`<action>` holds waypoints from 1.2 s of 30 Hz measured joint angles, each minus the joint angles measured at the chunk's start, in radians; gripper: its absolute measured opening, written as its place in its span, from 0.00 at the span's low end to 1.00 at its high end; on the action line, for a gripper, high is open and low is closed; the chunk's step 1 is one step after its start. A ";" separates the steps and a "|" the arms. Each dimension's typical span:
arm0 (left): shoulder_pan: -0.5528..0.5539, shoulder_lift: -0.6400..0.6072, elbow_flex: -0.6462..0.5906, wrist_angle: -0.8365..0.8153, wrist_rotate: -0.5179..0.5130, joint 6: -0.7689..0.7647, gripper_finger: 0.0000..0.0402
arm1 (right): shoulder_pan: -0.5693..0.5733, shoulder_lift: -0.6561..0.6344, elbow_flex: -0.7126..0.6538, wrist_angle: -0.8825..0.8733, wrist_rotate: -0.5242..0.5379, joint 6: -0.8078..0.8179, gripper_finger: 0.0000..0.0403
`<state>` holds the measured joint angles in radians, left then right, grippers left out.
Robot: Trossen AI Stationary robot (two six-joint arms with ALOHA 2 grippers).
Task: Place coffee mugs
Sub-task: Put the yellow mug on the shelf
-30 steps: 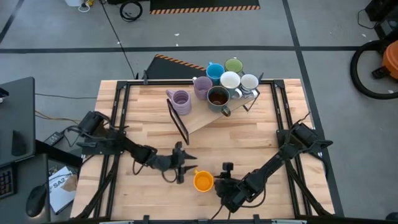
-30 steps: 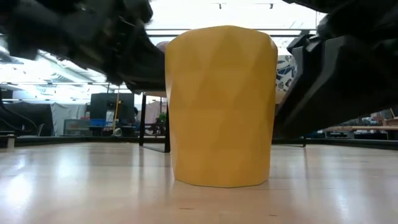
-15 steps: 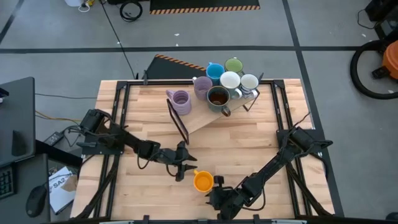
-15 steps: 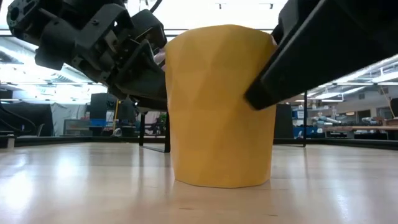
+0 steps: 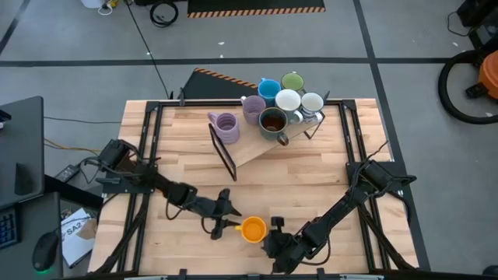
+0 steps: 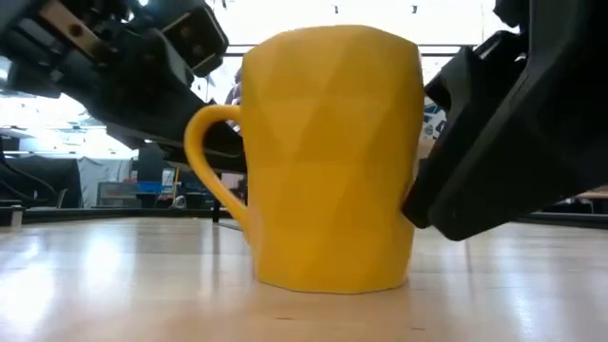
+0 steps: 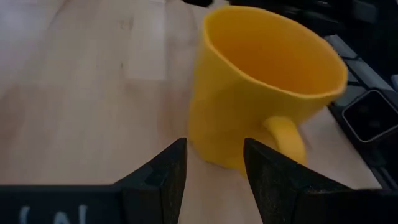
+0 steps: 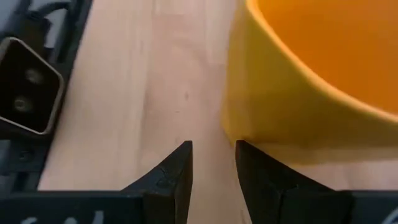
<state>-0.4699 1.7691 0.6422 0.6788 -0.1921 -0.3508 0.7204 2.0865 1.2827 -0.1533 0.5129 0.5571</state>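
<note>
From above, seven mugs sit clustered at the far end of the counter (image 5: 327, 167) on and around a tilted board (image 5: 257, 148) held by a black frame: a purple mug (image 5: 226, 126), a second purple one (image 5: 253, 109), blue (image 5: 269, 91), green (image 5: 292, 82), white (image 5: 288, 101), pale grey (image 5: 312, 103) and a dark mug (image 5: 272, 122) with a brown inside. The orange mug (image 5: 253, 229) stands alone at the near edge, so I judge the task mostly done, with this one left to set among the rest. The left tool (image 5: 223, 225) is just beside it on the left arm's side, the right tool (image 5: 274, 236) just beside it on the other. At counter level, the orange mug (image 6: 328, 157) stands upright on the wood with its handle out to one side, dark arm parts close on both sides; whether either touches it I cannot tell. From the left wrist, the left tool (image 7: 214, 165) has its fingers apart and empty, the mug (image 7: 264, 87) right ahead with its handle turned toward them. From the right wrist, the right tool (image 8: 213, 163) shows a narrow gap holding nothing, the mug's wall (image 8: 298, 93) just ahead and a little aside.
</note>
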 joint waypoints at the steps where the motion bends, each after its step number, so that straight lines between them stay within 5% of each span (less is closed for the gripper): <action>1: -0.007 0.000 0.000 0.001 -0.001 -0.001 0.41 | 0.000 0.000 0.000 -0.008 0.009 0.005 0.32; 11: -0.066 0.000 0.000 0.002 -0.002 -0.005 0.41 | -0.025 0.000 0.000 -0.135 0.165 0.121 0.32; 23: -0.117 0.000 0.000 0.013 0.025 -0.005 0.41 | 0.007 -0.001 0.000 0.031 0.017 0.102 0.32; 36: -0.131 0.000 0.000 0.064 -0.019 -0.069 0.41 | -0.025 -0.002 0.000 0.111 0.167 -0.021 0.32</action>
<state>-0.6006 1.7691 0.6422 0.7429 -0.2112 -0.4201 0.6956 2.0850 1.2831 -0.0420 0.6801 0.5365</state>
